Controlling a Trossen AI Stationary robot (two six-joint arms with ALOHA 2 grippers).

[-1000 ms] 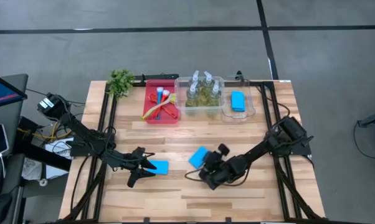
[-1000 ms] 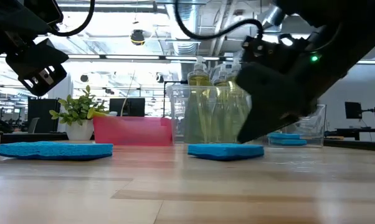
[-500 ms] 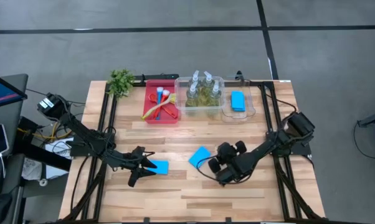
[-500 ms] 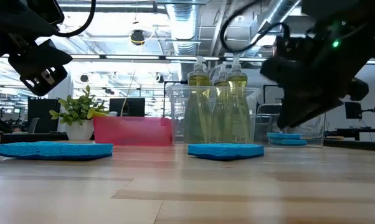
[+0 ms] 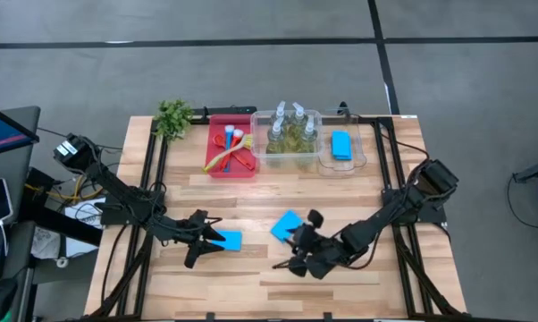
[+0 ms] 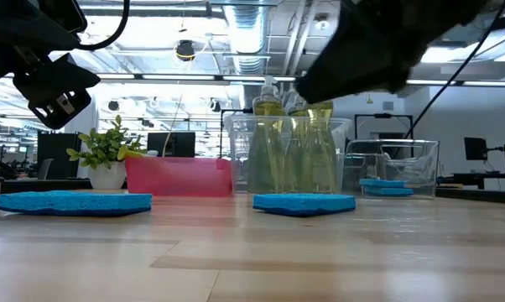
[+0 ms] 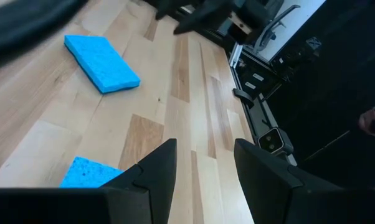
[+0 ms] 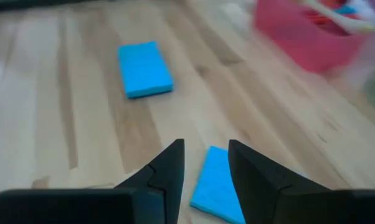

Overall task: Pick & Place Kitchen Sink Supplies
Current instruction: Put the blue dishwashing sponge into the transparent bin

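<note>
- Sponges: one blue sponge [image 5: 227,240] is seen flat on the table [image 5: 251,282] just beside the left gripper [image 5: 200,241]; a second sponge [image 5: 284,224] lies tilted near the middle, just beside the right gripper [image 5: 298,252].
- A third, darker sponge [image 5: 341,144] is held in the right clear bin [image 5: 362,161].
- Bottles [image 5: 290,128] are grouped in the middle bin [image 5: 260,154]; brushes [image 5: 228,146] are laid in the red tray [image 5: 214,169].
- Left gripper: fingers are spread, nothing pinched.
- Right gripper: fingers are parted above the second sponge, nothing between them.
</note>
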